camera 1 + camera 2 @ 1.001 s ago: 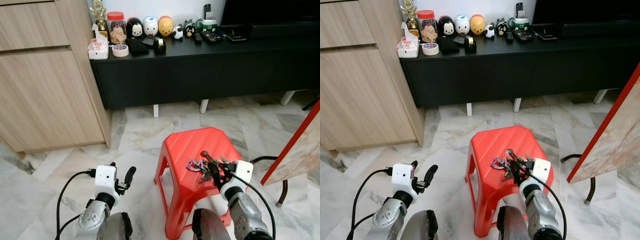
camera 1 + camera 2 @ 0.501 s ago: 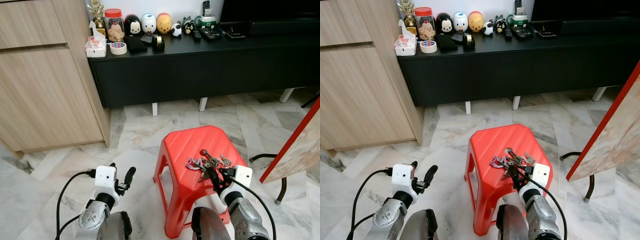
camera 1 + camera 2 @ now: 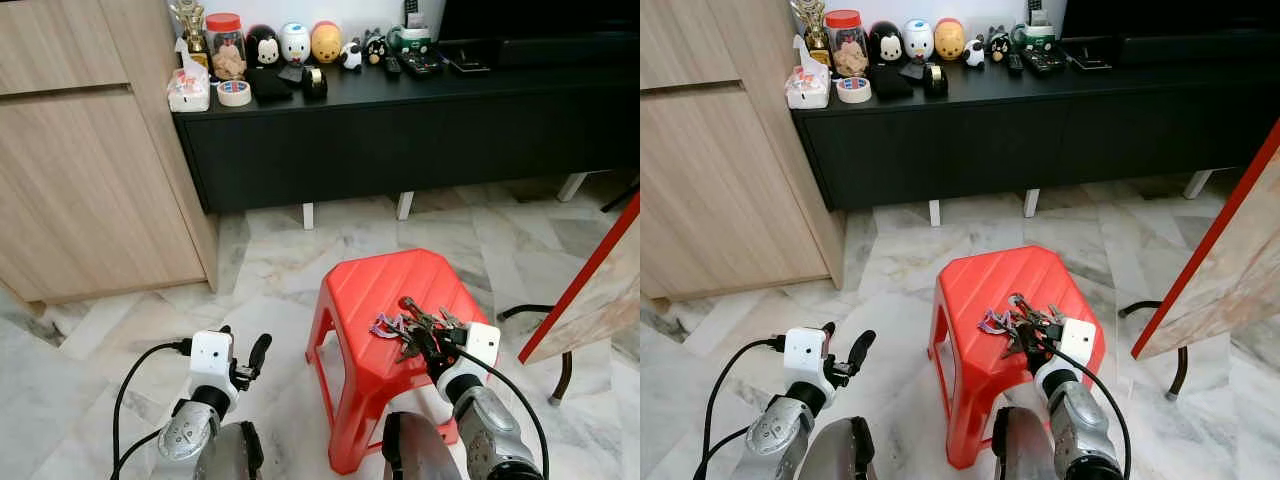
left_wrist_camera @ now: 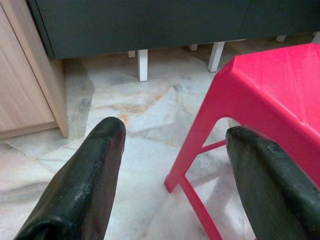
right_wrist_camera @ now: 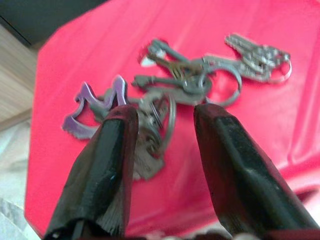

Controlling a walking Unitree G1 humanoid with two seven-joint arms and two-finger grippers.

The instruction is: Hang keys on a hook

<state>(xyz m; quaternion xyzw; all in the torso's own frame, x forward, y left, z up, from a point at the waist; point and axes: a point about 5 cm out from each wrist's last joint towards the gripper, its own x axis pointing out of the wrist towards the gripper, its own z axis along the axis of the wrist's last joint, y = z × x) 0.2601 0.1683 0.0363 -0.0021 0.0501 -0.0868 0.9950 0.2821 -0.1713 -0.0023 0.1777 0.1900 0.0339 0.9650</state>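
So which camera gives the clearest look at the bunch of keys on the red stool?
The right wrist view: the keys lie close up between the open right gripper fingers, rings and purple charm distinguishable. Both eye views show them small on the red stool, partly behind that gripper.

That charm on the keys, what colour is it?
Purple. The charm lies on the red stool beside the keys; the right wrist view shows it best.
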